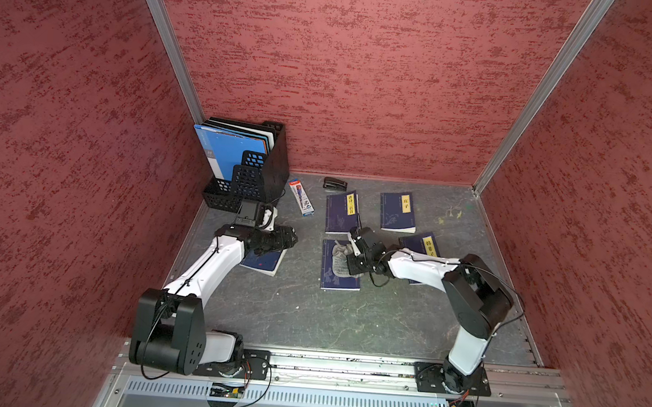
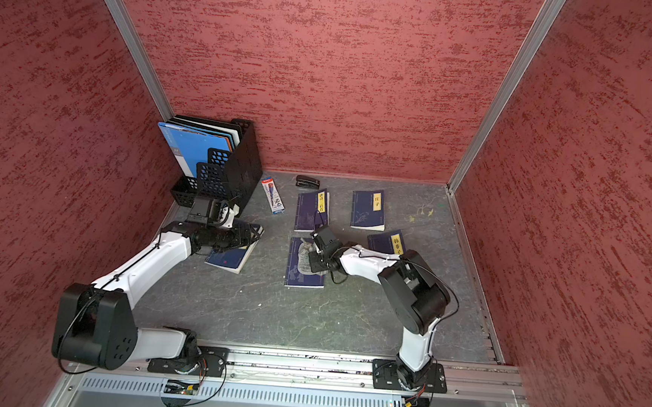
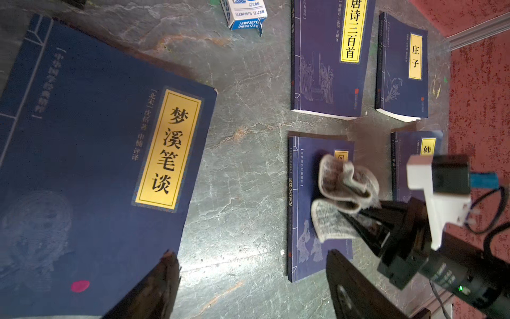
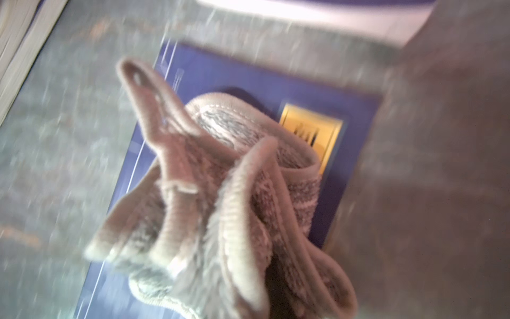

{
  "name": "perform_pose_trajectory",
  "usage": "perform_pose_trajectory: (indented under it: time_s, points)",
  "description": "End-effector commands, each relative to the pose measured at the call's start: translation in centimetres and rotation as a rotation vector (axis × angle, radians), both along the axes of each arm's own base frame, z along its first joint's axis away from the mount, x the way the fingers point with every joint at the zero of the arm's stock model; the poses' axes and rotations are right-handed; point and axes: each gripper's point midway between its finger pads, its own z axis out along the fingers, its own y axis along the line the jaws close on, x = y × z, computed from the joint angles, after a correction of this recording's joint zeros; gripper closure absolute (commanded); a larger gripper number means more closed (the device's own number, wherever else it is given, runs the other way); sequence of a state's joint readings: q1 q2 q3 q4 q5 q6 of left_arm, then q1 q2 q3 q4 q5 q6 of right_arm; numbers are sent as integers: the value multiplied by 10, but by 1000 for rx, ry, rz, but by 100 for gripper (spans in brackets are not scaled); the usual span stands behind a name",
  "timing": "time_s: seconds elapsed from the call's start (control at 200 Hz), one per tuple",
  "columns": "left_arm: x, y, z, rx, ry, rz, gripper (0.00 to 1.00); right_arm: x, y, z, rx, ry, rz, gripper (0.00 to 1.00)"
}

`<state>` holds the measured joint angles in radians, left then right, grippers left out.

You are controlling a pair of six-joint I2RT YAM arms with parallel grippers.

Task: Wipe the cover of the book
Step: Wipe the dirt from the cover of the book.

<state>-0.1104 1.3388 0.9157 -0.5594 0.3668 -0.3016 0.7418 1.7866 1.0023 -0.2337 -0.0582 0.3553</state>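
**Cloth down on the cover**

The right gripper (image 3: 356, 218) is clamped on a bunched grey cloth (image 3: 342, 187). Its folds seem to rest on the blue book (image 3: 300, 221) lying flat mid-table, ready for rubbing. The left gripper (image 3: 249, 255), jaws wide and empty, hovers over a second book (image 3: 96, 165), clear of the wiping.

- black mesh file organizer (image 1: 277, 158) in far left corner, blue folders (image 1: 224, 146) upright inside
- pen box (image 1: 301, 197) flat just beside it
- black stapler (image 1: 335, 184) near back wall
- navy 庄子 book (image 1: 397, 213) lying flat
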Motion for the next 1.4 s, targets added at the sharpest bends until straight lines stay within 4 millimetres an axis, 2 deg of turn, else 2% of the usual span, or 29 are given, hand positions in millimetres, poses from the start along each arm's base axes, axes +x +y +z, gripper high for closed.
perform_pose_trajectory:
  time_s: [0.0, 0.075, 0.145, 0.23, 0.326, 0.456, 0.536, 0.596, 0.666, 0.761, 1.012, 1.117, 1.187, 1.242, 1.307, 1.398]
  points:
    - [6, 7, 3, 12, -31, 16, 14, -44, -4, -15, 2, 123, 18, 91]
    - [8, 9, 2, 12, -32, 22, 14, -48, -8, -18, 1, 126, 11, 91]
    - [9, 9, 2, 8, -35, 26, 13, -40, -11, -22, -28, 107, -1, 91]
    - [9, 10, 3, 8, -34, 28, 13, -17, -13, -30, -46, 92, -22, 91]
    - [7, 12, 5, 14, -36, 32, 12, 17, -19, -37, -49, 73, -60, 91]
    - [1, 15, 12, 20, -53, 42, 10, 59, -18, -32, -46, 20, -69, 91]
    - [-2, 17, 15, 20, -62, 48, 8, 76, -12, -26, -43, -8, -55, 91]
    - [-3, 18, 16, 20, -66, 52, 8, 81, -8, -24, -44, -13, -39, 91]
    - [-3, 18, 17, 19, -67, 52, 7, 78, -5, -22, -35, 1, -24, 90]
    - [-3, 19, 17, 19, -70, 57, 7, 59, -8, -21, -17, 28, -10, 90]
    - [7, 23, 19, 18, -89, 71, 6, -33, -8, -22, 13, 131, 43, 91]
    - [12, 24, 20, 20, -93, 74, 6, -56, -9, -26, 25, 167, 37, 91]
    - [15, 25, 19, 21, -92, 75, 6, -55, -12, -29, 20, 159, 26, 91]
    - [16, 24, 19, 18, -91, 75, 6, -46, -14, -32, -7, 137, 18, 91]
    - [16, 24, 19, 18, -87, 76, 6, -30, -12, -36, -16, 119, 14, 91]
    - [14, 26, 20, 23, -90, 83, 6, 5, -10, -39, -20, 91, -3, 91]
